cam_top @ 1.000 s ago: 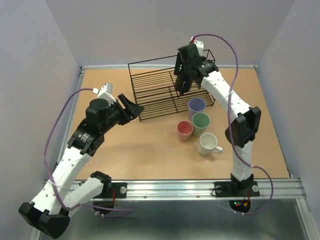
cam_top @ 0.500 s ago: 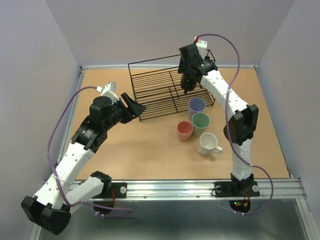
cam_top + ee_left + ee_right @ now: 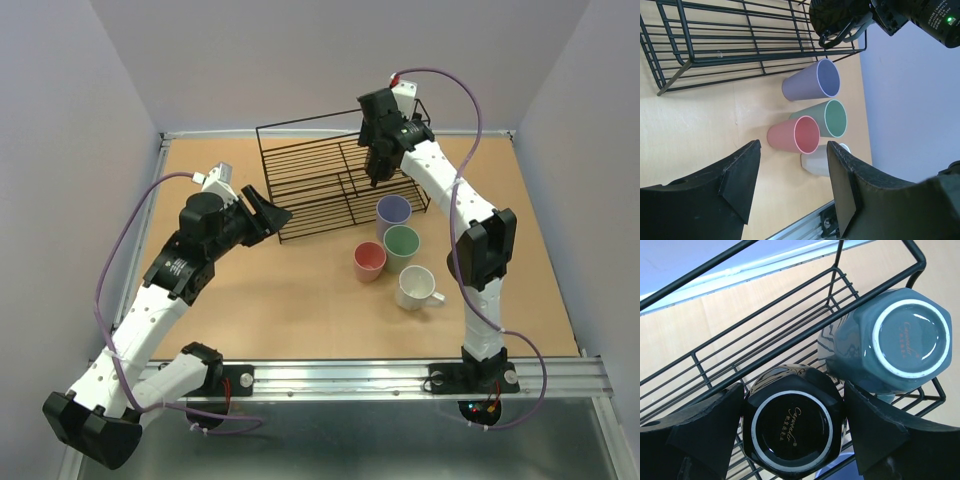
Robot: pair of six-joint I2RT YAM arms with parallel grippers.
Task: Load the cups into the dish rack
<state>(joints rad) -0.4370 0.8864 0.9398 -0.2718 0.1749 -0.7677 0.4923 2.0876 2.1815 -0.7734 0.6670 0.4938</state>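
The black wire dish rack (image 3: 300, 180) stands at the back of the table. My right gripper (image 3: 390, 141) is over its right end, shut on an upside-down black mug (image 3: 792, 427), with its fingers (image 3: 715, 420) pressed on both sides. An upside-down grey-blue mug (image 3: 895, 340) sits beside it in the rack (image 3: 740, 355). The lavender (image 3: 393, 211), green (image 3: 401, 242) and pink-red (image 3: 369, 261) tumblers and the white mug (image 3: 415, 287) stand upright on the table in front of the rack. My left gripper (image 3: 275, 215) is open and empty, left of the cups.
The wooden table (image 3: 280, 300) is walled on the left, back and right. A metal rail (image 3: 400, 375) runs along the near edge. In the left wrist view the rack (image 3: 715, 45) fills the top, with the right arm (image 3: 920, 15) above the lavender tumbler (image 3: 810, 82).
My right gripper has shifted slightly right and back over the rack's right end with the black mug. The left arm has shifted a little and then held still.
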